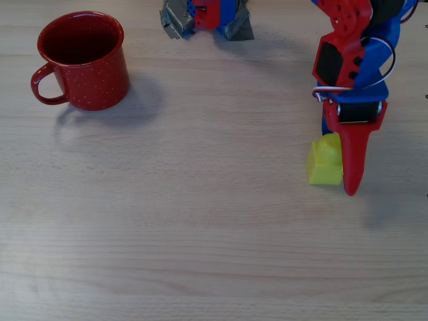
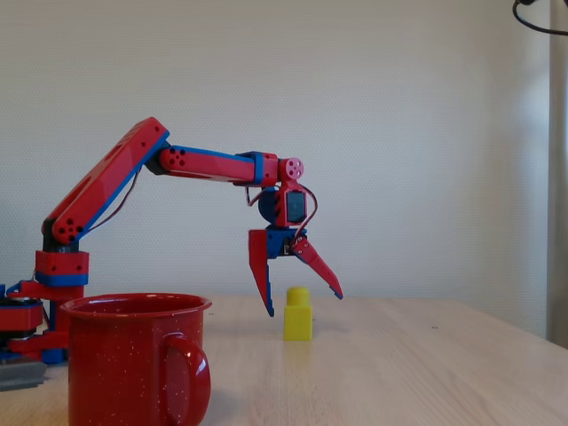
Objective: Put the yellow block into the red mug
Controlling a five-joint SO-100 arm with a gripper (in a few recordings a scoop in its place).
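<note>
Yellow plastic stud-topped toy brick [image 2: 298, 314] upright on wooden table [image 1: 200, 234], between spread fingers of red-blue gripper [image 2: 302, 302]; grasp pending, needs closing, then carry to speckled red enamel mug [image 1: 83, 60].

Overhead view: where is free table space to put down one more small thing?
The wide bare wood between the red mug and the yellow block is free, and so is the whole lower strip of the table below both. It is crowded at the right, where the open gripper stands around the block.
</note>
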